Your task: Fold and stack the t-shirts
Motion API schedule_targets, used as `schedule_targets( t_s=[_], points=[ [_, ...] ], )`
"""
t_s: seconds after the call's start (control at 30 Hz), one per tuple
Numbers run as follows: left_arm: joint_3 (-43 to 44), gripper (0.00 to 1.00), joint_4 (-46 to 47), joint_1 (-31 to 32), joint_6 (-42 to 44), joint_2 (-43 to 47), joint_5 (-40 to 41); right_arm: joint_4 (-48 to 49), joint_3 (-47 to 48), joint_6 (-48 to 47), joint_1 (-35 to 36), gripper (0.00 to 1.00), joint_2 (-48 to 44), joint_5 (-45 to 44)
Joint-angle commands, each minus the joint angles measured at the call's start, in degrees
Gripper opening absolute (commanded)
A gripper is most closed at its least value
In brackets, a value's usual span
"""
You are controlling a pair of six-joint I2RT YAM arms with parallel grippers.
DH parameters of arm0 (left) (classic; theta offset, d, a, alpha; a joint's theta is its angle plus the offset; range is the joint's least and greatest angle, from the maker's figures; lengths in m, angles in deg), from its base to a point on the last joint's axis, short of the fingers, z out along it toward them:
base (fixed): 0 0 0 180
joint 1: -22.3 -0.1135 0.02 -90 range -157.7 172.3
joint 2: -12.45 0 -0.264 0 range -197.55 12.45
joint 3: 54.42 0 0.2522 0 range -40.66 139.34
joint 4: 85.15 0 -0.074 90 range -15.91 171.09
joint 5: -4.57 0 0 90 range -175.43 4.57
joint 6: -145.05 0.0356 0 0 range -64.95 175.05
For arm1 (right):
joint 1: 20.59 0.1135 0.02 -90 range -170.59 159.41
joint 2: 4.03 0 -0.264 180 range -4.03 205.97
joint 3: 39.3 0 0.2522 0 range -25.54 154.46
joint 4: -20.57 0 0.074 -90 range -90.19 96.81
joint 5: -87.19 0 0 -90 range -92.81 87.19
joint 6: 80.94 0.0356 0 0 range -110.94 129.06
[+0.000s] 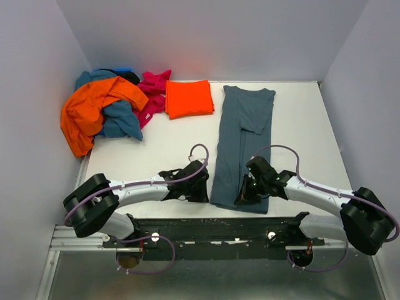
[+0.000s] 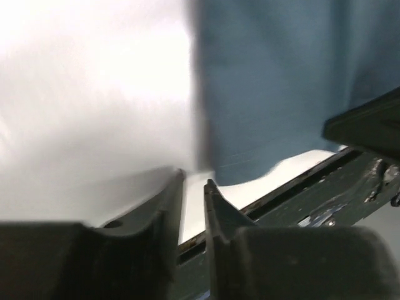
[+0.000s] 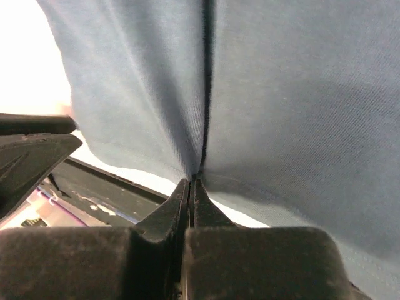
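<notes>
A slate blue-grey t-shirt (image 1: 240,144), folded lengthwise, lies as a long strip from the back to the near edge of the table. My right gripper (image 1: 242,197) is shut on its near hem, and the cloth puckers into a crease at the jaws (image 3: 192,182). My left gripper (image 1: 205,189) sits just left of the shirt's near left corner. Its jaws (image 2: 194,182) stand a narrow gap apart and hold nothing; the shirt (image 2: 281,81) lies just beyond them. A bright orange-red t-shirt (image 1: 189,99) lies folded at the back.
A loose pile at the back left holds an orange shirt (image 1: 94,111), a teal one (image 1: 124,120), a magenta one (image 1: 152,94) and a bit of blue (image 1: 123,70). Grey walls stand on three sides. The black mounting rail (image 1: 219,228) runs along the near edge.
</notes>
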Motion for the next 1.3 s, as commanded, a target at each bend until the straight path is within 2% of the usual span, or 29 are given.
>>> schedule_targets(
  t_s=[0.0,0.07,0.1,0.23,0.5,0.7,0.83,1.0,1.27],
  points=[
    [-6.1,0.4,3.16,0.42,-2.76,0.33,-4.23,5.04,-4.62,2.18,0.47,0.11,1.6,5.5],
    [-6.28,0.51,3.44,0.42,-2.85,1.12,-3.62,5.5,-4.45,1.83,0.47,0.21,1.52,6.39],
    [-5.94,0.53,3.09,0.42,-2.68,1.47,-3.27,4.45,-3.84,1.66,0.56,0.27,0.65,5.96],
    [-3.48,0.54,2.82,0.42,-2.41,1.57,-2.29,-2.92,-0.24,-0.01,0.47,0.41,-4.1,1.57],
    [-3.2,0.56,8.7,0.33,-4.7,-0.45,-3.61,-23.92,3.55,-0.28,0.38,0.39,-13.32,-12.75],
    [-4.0,0.55,11.61,0.07,-5.93,-1.86,-4.14,-37.73,3.64,4.37,0.38,0.39,-18.69,-23.74],
    [-3.56,0.52,11.96,0.15,-5.84,-3.0,-4.76,-37.31,2.94,3.67,0.38,0.39,-19.93,-23.66],
    [-3.73,0.49,11.17,0.07,-5.4,-3.18,-4.58,-38.1,4.08,6.4,0.38,0.4,-16.07,-27.0],
    [-3.73,0.37,15.12,0.07,-6.37,-6.52,-6.16,-37.13,4.52,7.54,0.29,0.4,-9.91,-29.81]
  ],
)
